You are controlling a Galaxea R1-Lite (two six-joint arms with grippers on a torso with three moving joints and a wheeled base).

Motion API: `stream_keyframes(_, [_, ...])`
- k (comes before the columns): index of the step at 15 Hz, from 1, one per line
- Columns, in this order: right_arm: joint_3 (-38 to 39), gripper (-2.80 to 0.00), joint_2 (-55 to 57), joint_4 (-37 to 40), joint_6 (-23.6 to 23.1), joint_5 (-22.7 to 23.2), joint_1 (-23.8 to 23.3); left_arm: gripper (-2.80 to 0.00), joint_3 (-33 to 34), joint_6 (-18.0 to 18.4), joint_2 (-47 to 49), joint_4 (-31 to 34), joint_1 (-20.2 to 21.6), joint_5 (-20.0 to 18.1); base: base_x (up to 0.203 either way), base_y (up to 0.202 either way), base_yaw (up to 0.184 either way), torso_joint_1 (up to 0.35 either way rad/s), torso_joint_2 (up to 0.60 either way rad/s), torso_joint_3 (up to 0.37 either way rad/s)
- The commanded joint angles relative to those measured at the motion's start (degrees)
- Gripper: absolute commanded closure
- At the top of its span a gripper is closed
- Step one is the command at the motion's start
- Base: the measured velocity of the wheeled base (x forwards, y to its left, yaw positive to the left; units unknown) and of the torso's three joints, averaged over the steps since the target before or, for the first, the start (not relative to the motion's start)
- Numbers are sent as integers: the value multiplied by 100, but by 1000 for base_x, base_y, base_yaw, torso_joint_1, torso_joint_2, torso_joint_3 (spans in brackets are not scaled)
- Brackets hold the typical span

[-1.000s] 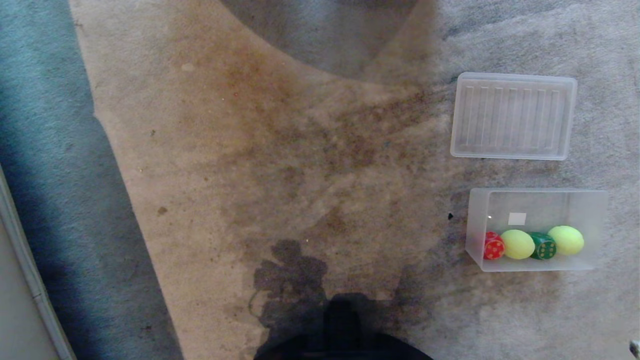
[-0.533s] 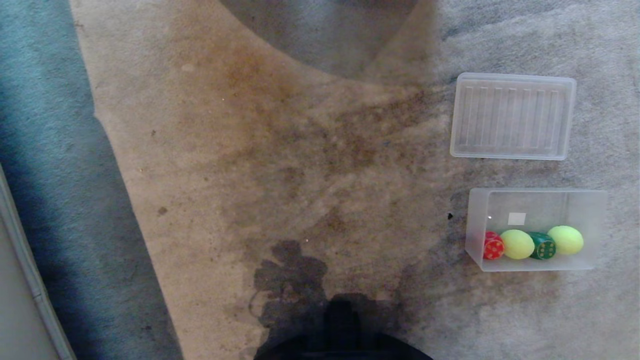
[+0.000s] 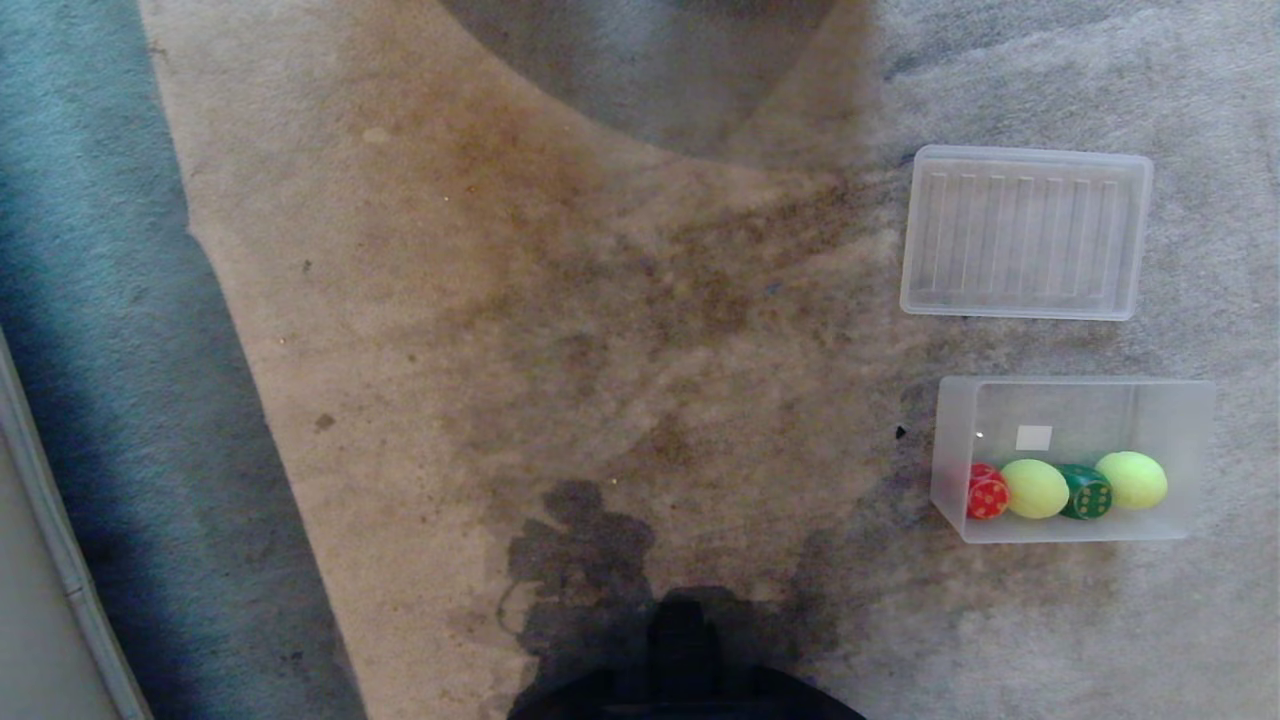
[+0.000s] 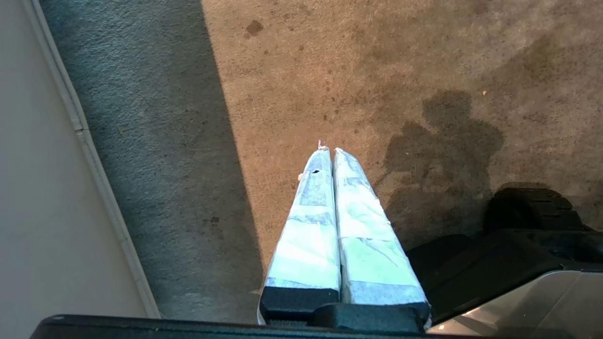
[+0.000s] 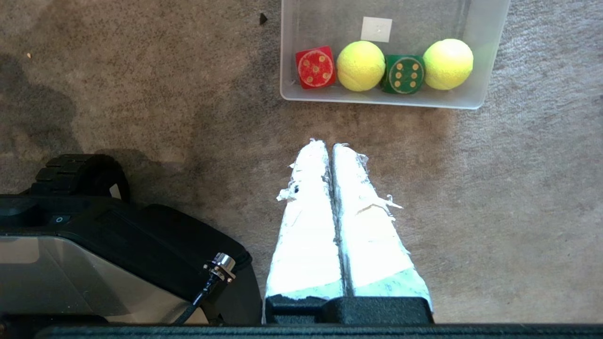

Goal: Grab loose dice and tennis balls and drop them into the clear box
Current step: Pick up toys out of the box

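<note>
We see our right end effector [image 5: 330, 146] pressed together, empty, above the carpet [image 5: 471, 212], the clear box [image 5: 377, 100] just ahead of it holding two dice [image 5: 315, 67] and two tennis balls [image 5: 361, 65], left end effector [image 4: 330, 151] likewise pressed together, parked.

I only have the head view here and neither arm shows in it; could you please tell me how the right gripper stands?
Observer: The right gripper is shut and empty, above bare carpet short of the clear box.
Operator: Thank you. And the left one?
Observer: The left gripper is shut too, holding nothing, over the carpet.
Operator: Which face does the green die show?
Observer: The green die shows six dots toward the right wrist camera.
</note>
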State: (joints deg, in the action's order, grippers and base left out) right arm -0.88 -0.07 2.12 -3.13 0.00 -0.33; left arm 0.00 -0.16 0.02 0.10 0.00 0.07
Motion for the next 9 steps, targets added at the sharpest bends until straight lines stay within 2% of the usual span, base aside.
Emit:
stream_keyframes(1, [0, 0, -1, 25, -3, 0, -2, 0, 0, -2, -2, -1, 0, 1, 0, 0, 0, 0, 0, 0])
stream_keyframes(9, [0, 0, -1, 25, -3, 0, -2, 0, 0, -2, -2, -1, 0, 1, 0, 0, 0, 0, 0, 0])
